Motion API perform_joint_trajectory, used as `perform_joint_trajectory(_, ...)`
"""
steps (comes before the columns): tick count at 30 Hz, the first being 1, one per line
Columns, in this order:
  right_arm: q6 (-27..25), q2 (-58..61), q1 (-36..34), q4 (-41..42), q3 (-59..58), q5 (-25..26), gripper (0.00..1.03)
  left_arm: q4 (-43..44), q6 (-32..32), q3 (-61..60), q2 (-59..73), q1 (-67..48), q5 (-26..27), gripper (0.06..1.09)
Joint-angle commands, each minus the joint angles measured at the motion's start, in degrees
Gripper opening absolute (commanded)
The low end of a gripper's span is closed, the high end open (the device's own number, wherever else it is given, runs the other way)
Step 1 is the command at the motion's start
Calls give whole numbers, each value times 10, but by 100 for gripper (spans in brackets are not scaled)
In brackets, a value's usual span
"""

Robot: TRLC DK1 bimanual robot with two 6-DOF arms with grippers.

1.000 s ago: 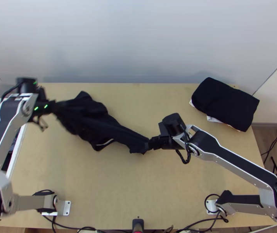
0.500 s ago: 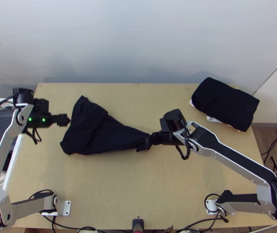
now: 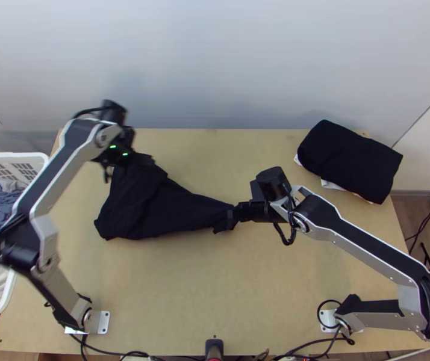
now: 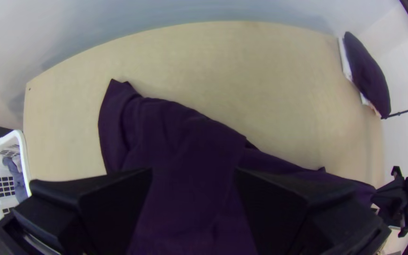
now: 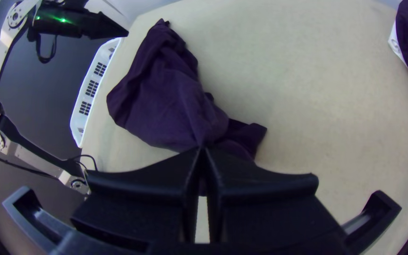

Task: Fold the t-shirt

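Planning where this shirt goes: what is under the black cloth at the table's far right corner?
White fabric peeks from under the black cloth along its near-left side, with a tan sliver beside it. The rest is covered, so I can't tell how many pieces.

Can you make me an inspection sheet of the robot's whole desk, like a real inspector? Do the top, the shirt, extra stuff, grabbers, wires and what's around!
Surface: light wooden table, both arms' bases on it.
Job's things: black t-shirt, bunched left of the middle, one end pulled narrow.
Clutter: black cloth stack, far right corner, white edges peeking out underneath.
Left end effector: open, above the shirt's wide part.
Right end effector: closed on the narrow end.
Cables: black, along the near edge.
Surroundings: pale wall behind; white laundry basket at left.
Spills: nothing seen.
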Motion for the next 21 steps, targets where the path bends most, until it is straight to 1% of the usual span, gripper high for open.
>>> perform_joint_trajectory(1, 1, 5, -1, 5, -2, 0, 3, -29, -3, 106, 119, -76, -50, 90)
perform_joint_trajectory(5, 2, 6, -1, 13, -1, 0, 3, -30, -2, 140, 164, -87, -70, 90)
perform_joint_trajectory(10, 2, 6, 0, 17, 2, 0, 3, -30, -1, 140, 201, -85, -97, 90)
perform_joint_trajectory(12, 2, 6, 0, 18, 3, 0, 3, -27, 0, 136, 212, -82, -101, 90)
perform_joint_trajectory(13, 4, 6, 0, 18, 3, 0, 3, -25, -1, 136, 216, -80, -101, 86)
perform_joint_trajectory(14, 5, 7, 0, 19, 2, 0, 3, -21, -1, 130, 216, -78, -101, 70)
perform_joint_trajectory(15, 6, 7, 0, 20, 2, 0, 3, 5, -3, 122, 214, -74, -104, 52)
perform_joint_trajectory(16, 6, 7, 0, 21, 1, 0, 3, 38, -8, 108, 206, -71, -116, 23)
perform_joint_trajectory(17, 6, 7, 1, 23, 1, 0, 3, 60, -8, 100, 199, -69, -122, 9)
perform_joint_trajectory(21, 6, 8, 1, 24, -1, 0, 3, 66, -16, 130, 189, -66, -121, 9)
